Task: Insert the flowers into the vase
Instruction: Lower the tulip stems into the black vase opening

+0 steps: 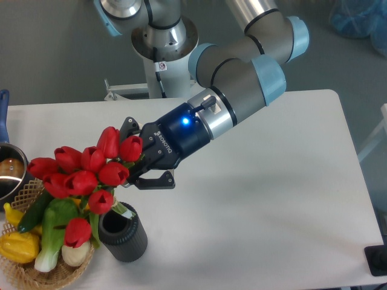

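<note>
A bunch of red tulips, the flowers [81, 178], hangs tilted low at the left, with my gripper [140, 158] shut on the stems just behind the blooms. The heads point left and down, over the basket and the left rim of the vase. The vase [130, 241], a dark ribbed cylinder, stands upright near the table's front edge, directly below and slightly left of the gripper. Its mouth is partly covered by leaves and a lower bloom. A green stem end hangs above the vase, not inside the mouth.
A wicker basket [24, 279] with yellow, green and red vegetables sits at the front left, touching the vase. A metal pot [9, 172] stands at the left edge. The robot base [160, 42] rises behind the table.
</note>
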Tool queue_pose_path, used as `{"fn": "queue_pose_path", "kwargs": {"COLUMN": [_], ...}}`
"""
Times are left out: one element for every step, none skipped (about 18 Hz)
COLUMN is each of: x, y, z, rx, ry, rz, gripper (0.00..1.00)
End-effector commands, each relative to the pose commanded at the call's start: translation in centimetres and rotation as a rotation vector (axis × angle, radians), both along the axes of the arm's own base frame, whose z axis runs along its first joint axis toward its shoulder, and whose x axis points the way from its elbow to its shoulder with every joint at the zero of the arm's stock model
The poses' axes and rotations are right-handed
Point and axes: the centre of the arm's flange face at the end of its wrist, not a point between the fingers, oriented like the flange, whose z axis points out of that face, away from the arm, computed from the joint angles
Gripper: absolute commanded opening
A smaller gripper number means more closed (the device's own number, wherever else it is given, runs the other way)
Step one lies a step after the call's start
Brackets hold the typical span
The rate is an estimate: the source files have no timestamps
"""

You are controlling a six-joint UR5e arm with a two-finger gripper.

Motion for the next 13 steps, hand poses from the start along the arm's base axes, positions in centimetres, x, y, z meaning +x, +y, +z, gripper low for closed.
{"fn": "queue_pose_path", "kwargs": {"x": [0.0,0.1,0.1,0.5,1.0,1.3,1.5,1.5,1.6,1.5,1.5,1.5,1.4], "y": [0.0,0.1,0.2,0.6,0.9,1.1,1.2,1.2,1.3,1.4,1.4,1.4,1.5], "z": [0.0,0.0,-0.3,-0.5,-0.6,-0.6,-0.8,-0.8,-0.9,-1.1,-1.1,-1.2,-1.4], "rx": [0.0,0.0,-0.003,-0.004,-0.006,-0.006,-0.008,-0.009,-0.009,-0.011,-0.01,-0.01,-0.009], "ry": [0.0,0.0,-0.004,-0.005,-0.007,-0.007,-0.011,-0.011,-0.012,-0.014,-0.012,-0.013,-0.011], "rz": [0.0,-0.002,-0.003,-0.012,-0.021,-0.026,-0.031,-0.031,-0.032,-0.032,-0.032,-0.032,-0.033], "gripper": [0.02,0.02,0.02,0.02,0.02,0.02,0.02,0.02,0.02,0.02,0.02,0.02,0.02]}}
